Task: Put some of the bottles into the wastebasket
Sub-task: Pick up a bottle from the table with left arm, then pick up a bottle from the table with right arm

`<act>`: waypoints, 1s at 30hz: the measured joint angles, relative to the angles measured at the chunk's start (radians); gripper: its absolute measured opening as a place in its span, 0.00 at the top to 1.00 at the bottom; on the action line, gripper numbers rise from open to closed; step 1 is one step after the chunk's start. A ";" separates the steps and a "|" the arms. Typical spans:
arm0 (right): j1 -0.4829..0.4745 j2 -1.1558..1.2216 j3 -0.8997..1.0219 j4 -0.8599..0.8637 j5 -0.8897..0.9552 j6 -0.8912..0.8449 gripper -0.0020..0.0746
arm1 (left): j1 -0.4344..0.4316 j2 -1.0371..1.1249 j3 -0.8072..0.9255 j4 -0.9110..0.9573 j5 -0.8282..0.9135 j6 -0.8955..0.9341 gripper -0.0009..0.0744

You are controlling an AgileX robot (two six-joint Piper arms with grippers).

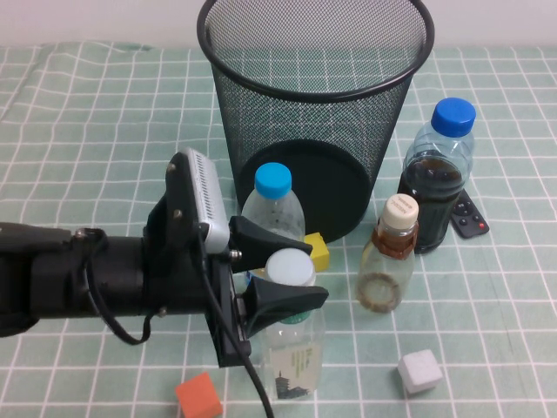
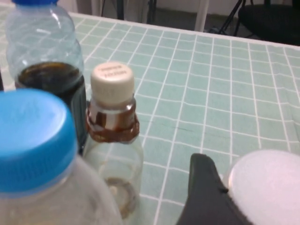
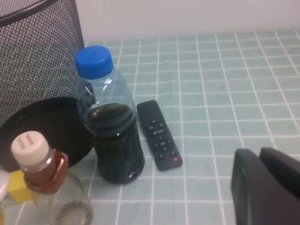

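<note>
The tall bottle with a white cap stands upright at the front centre; its cap also shows in the left wrist view. My left gripper is closed around its cap and neck, and one finger presses the cap's side. The short bottle with a cream cap and amber neck stands free to its right and also shows in the left wrist view and the right wrist view. The black mesh wastebasket stands behind them. My right gripper is shut and empty, off to the right.
A blue-capped bottle stands just behind my left gripper. A blue-capped bottle of dark liquid and a black remote sit right of the basket. A yellow cube, an orange cube and a white cube lie nearby.
</note>
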 joint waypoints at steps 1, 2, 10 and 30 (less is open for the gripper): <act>0.000 0.001 -0.005 0.002 0.013 0.000 0.97 | 0.000 -0.004 -0.001 0.011 -0.005 -0.032 0.54; 0.000 0.007 -0.015 0.004 0.039 0.000 0.97 | 0.000 -0.010 -0.006 0.025 -0.013 -0.070 0.54; 0.000 0.169 -0.236 0.006 0.335 0.000 0.97 | 0.000 -0.140 -0.161 0.429 -0.046 -0.651 0.54; 0.631 0.549 -0.340 -0.081 0.093 -0.053 0.85 | 0.000 -0.397 -0.308 0.815 -0.022 -1.182 0.54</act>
